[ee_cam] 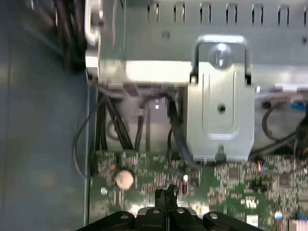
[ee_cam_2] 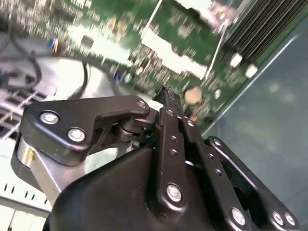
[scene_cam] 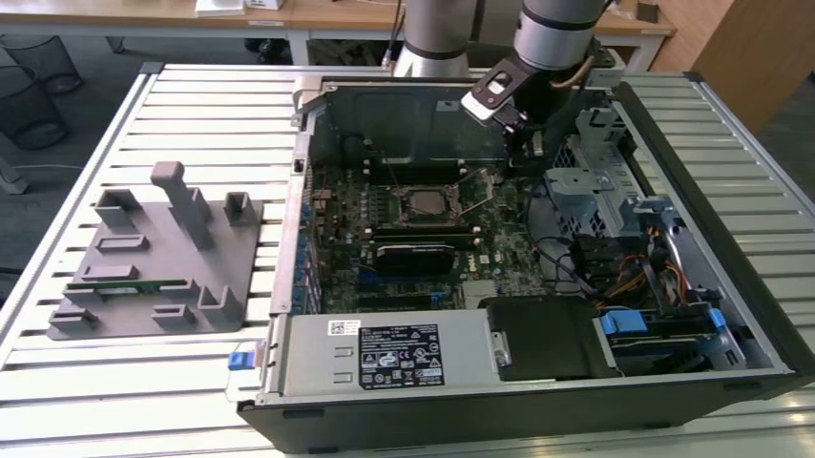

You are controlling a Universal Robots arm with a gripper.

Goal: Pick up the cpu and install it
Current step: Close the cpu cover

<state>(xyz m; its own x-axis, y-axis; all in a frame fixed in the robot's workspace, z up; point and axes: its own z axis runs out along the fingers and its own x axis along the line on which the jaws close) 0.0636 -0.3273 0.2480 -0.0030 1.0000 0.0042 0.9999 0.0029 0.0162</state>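
In the exterior view, an open computer case point(scene_cam: 293, 239) lies on a slatted table with the green motherboard point(scene_cam: 503, 258) facing up. What looks like the cpu point(scene_cam: 425, 202), a small square with a grey top, sits in the socket at the board's middle. A thin lever point(scene_cam: 479, 189) stands raised beside it. My gripper point(scene_cam: 532, 153) hangs inside the case, toward the exterior view's right of the socket and apart from it, near the back wall. In both wrist views the black fingertips point(ee_cam_2: 166, 92) point(ee_cam: 166, 192) are pressed together, and I see nothing between them.
A grey fixture point(scene_cam: 153, 258) on the exterior view's left carries a green memory stick point(scene_cam: 121, 284). In the case are a black block point(scene_cam: 414, 256), a power supply point(scene_cam: 382, 353), a metal drive cage point(scene_cam: 586, 181) and cables point(scene_cam: 624, 277). A metal bracket point(ee_cam: 221, 96) and coin cell point(ee_cam: 124, 179) lie near the fingertips.
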